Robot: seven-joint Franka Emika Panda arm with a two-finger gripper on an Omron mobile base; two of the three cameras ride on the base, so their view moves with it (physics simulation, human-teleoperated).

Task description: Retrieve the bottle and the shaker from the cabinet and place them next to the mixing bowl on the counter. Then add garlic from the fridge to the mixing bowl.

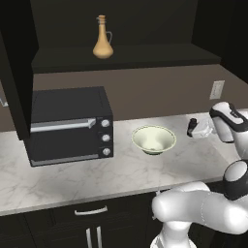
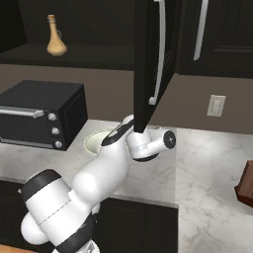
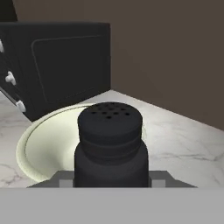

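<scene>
Hand view, shaker (image 3: 110, 144) upright betw fingers, holed top up, bowl (image 3: 39, 144) behind

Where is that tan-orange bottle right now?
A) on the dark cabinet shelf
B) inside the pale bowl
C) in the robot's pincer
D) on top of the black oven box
A: the bottle stands upright on the cabinet shelf, above the counter, while the pincer holds the shaker instead.

Counter (image 1: 72, 179) carries mixing bowl (image 1: 154, 139), toaster oven (image 1: 70, 126); shelf (image 1: 121, 57) carries bottle (image 1: 102, 38).
</scene>
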